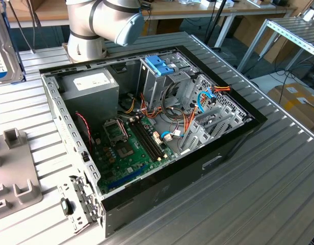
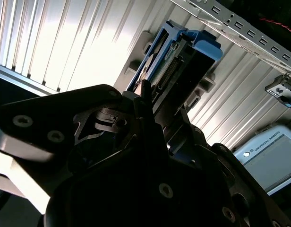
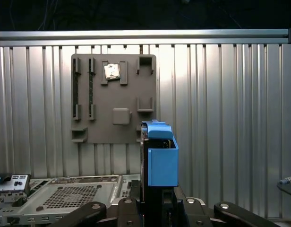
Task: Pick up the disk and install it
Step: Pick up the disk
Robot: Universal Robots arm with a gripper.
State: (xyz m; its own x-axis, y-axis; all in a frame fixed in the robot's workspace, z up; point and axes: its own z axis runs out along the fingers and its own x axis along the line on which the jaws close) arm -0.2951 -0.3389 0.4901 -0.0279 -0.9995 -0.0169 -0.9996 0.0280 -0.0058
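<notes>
Half the job looks done: my gripper [image 3: 158,197] is clamped on the disk [image 3: 160,156], which stands up between my jaws in its light-blue carrier, clear of everything else in both wrist views. Beyond it the grey holder plate [image 3: 114,97] lies on the ribbed counter [image 3: 230,118]. Installing is not yet done. The disk is at the exterior view's left edge, well apart from the open computer case [image 1: 233,138]. Farther in, orange and blue cables [image 1: 190,120] crowd the drive cage [image 1: 153,86] under its blue latch [image 1: 159,64]. I judge they could snag.
</notes>
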